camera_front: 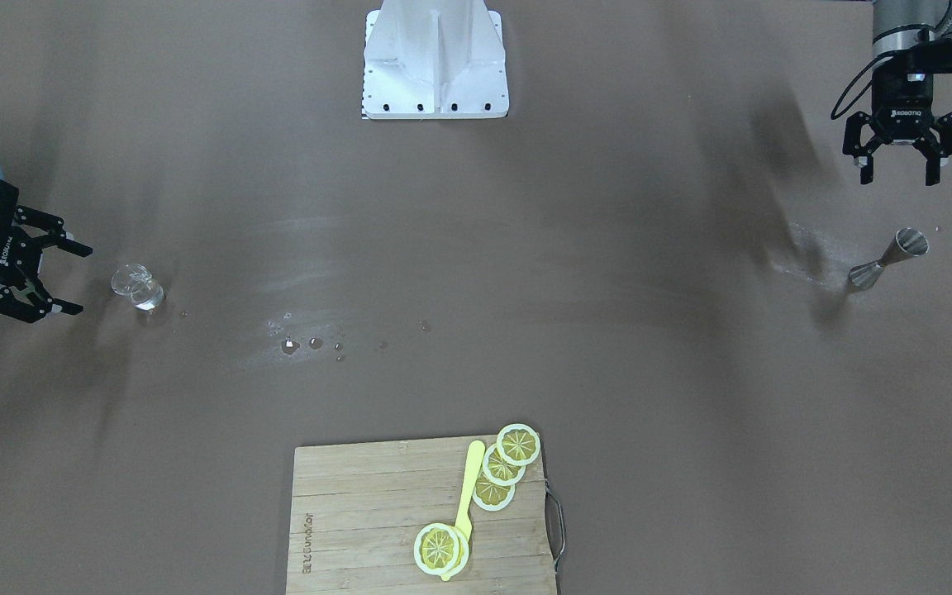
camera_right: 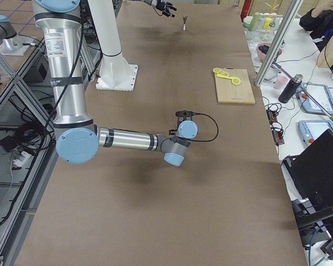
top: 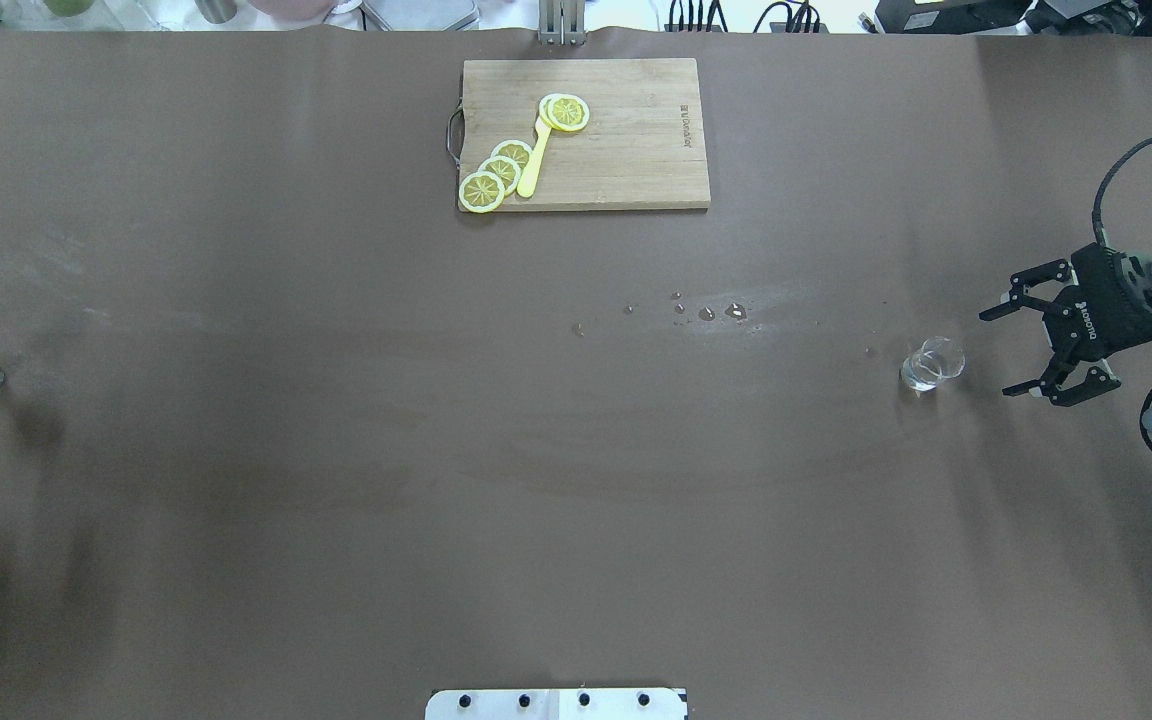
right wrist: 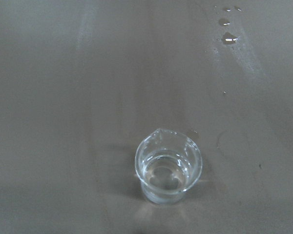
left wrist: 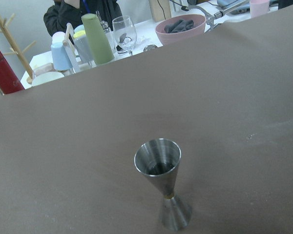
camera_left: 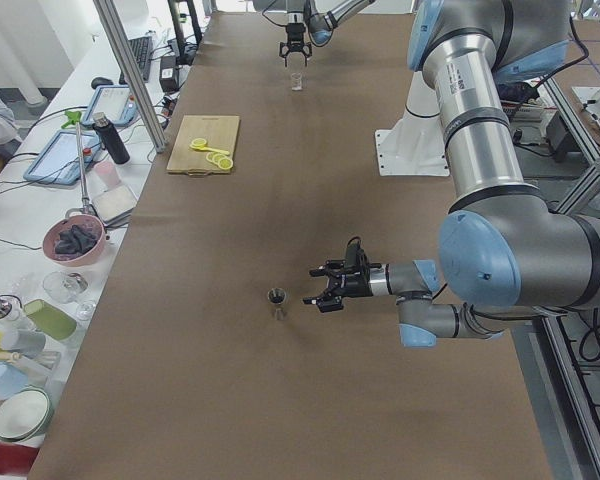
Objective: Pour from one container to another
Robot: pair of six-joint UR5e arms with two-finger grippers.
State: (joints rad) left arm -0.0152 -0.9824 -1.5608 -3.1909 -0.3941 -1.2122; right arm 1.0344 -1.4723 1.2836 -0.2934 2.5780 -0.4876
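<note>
Well, jigger (left wrist: 159, 176) upright, long axis vert.

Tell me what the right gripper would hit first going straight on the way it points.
Most likely the clear glass cup, standing upright just ahead of the open right gripper, apart from it; their relative height is unclear.

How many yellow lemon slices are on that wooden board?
4: three overlapping slices beside the wooden board's edge, one apart at the yellow utensil's end; another may hide beneath it.
</note>
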